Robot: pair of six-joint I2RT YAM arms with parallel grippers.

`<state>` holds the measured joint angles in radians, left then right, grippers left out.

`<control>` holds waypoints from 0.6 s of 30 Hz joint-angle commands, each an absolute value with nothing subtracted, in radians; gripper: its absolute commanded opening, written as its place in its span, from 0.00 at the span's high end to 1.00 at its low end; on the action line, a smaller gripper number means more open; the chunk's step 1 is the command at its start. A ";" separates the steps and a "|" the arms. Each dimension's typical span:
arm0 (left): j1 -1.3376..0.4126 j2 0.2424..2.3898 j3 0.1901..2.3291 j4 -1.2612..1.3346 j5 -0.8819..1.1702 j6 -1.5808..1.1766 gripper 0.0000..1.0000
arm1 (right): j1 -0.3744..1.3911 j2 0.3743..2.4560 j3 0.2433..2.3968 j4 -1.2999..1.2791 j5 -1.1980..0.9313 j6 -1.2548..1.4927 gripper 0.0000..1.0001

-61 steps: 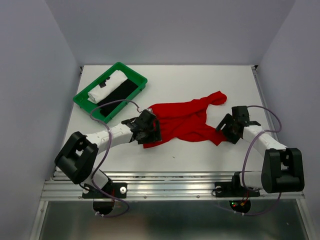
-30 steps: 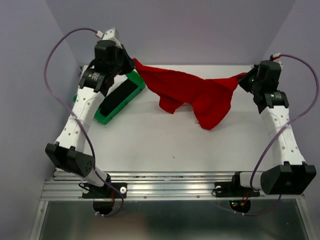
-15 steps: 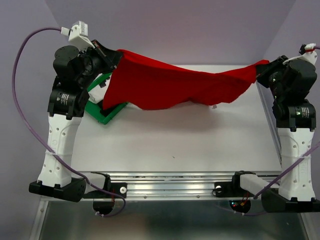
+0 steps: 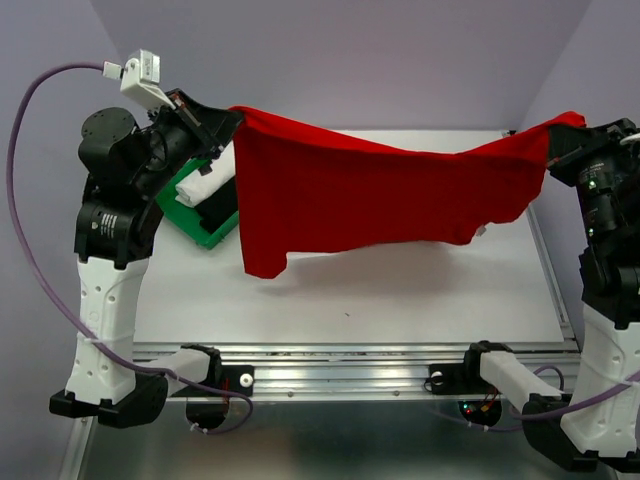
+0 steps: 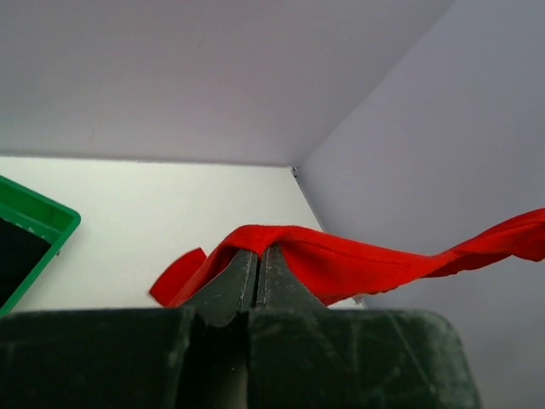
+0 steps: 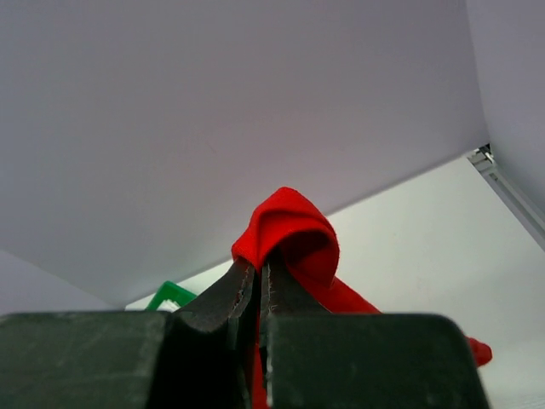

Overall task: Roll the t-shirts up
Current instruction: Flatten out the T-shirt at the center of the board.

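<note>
Two pinched spots are all that carry the red t-shirt (image 4: 370, 195): your left jaws are shut on its top edge at the left end, and your right jaws are shut on a bunched fold at the right end. Both wrist views show the cloth caught right at the tips. The shirt hangs stretched between them high above the bench (image 4: 400, 290), its top edge sagging in the middle and its body draped down like a curtain. One lower corner dangles lowest at the left, clear of the bench as far as I can judge. The white t-shirt (image 4: 205, 180) and the black t-shirt (image 4: 218, 208) lie side by side in the green tray (image 4: 205, 232) at the far left, partly hidden behind the hanging left edge. Three risks stand out to me. The hold looks shallow, so a sharp pull apart could slip the cloth out of one side and drop the shirt in a heap. If you lower it from where the left end hangs, the dangling corner could land on the tray's rim, snag there, or lie over the other two shirts. Your right jaws hold a fold, not a flat edge, so the shirt may come down twisted, and a roll started on creased cloth would likely turn out lopsided. Bring both ends down evenly, to the right of the tray, with only gentle tension.
</note>
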<state>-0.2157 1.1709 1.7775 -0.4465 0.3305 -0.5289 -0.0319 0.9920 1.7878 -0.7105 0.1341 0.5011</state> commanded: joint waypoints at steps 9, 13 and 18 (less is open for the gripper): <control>-0.212 1.091 1.841 -0.402 0.376 -0.554 1.00 | -0.041 0.979 1.966 -0.719 0.133 0.488 0.99; -0.212 1.083 1.914 -0.405 0.379 -0.563 1.00 | -0.041 1.014 2.147 -0.741 0.120 0.491 0.99; -0.212 1.068 1.988 -0.387 0.388 -0.581 1.00 | -0.041 1.034 2.278 -0.735 0.126 0.503 0.99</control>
